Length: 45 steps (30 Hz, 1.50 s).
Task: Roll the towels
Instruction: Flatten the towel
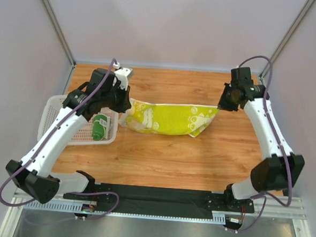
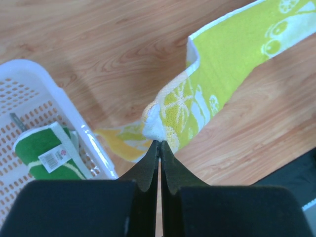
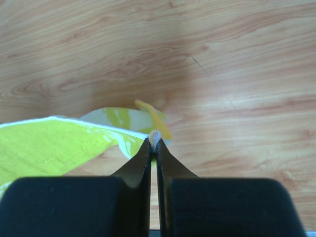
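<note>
Left arm point(image 1: 55, 139) and right arm point(image 1: 267, 128) reach forward, jaws clamping the lime-yellow towel point(image 1: 171, 119) ends.

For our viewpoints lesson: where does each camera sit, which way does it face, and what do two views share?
Top external: above and behind, looking down at the table; left arm, right arm show.
Left wrist: on the left arm, facing down; left pincer shut on the lime-yellow towel.
Right wrist: on the right arm, facing down; right pincer shut on that towel.
Shared: the towel.

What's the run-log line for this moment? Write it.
left gripper: shut on lime towel corner | right gripper: shut on opposite corner | green towel: in basket
</note>
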Available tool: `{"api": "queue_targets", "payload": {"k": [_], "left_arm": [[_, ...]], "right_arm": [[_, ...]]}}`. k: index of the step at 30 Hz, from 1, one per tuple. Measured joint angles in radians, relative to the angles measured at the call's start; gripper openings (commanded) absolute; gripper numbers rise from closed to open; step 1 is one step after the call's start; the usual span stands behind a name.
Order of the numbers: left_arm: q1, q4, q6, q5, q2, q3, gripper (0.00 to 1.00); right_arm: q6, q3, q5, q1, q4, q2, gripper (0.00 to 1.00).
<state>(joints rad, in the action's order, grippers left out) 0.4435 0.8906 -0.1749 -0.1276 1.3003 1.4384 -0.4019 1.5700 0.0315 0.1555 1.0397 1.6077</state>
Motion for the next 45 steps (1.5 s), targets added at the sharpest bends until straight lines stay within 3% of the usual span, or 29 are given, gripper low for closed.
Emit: {"api": "queue_targets", "payload": {"k": [11,17,22,30,35,45], "left_arm": [[0.035,-0.045,0.006,-0.196,-0.312,-0.203,0.00],[0.041,-0.058,-0.022,-0.248,-0.360,-0.305,0.00],[0.041,-0.055,-0.074,-0.172,-0.209,-0.305,0.00],[0.024,-0.084,-0.111,-0.154,0.316,-0.140,0.00],[0.010,-0.074,-0.103,-0.130,0.562,0.045,0.00],[-0.061,-0.017,-0.103,-0.044,0.770,0.274,0.00]], "right_arm": [[-0.063,-0.357,0.153,-0.002,0.040,-0.630,0.00],[-0.074,-0.377,0.285,-0.002,0.070,-0.760,0.00],[-0.072,-0.325,0.327,-0.026,0.055,-0.510,0.00],[-0.055,-0.298,0.239,-0.089,-0.069,-0.023,0.00],[-0.016,-0.097,0.200,-0.089,-0.117,0.224,0.00],[-0.014,0.245,0.161,-0.089,-0.056,0.531,0.00]]}}
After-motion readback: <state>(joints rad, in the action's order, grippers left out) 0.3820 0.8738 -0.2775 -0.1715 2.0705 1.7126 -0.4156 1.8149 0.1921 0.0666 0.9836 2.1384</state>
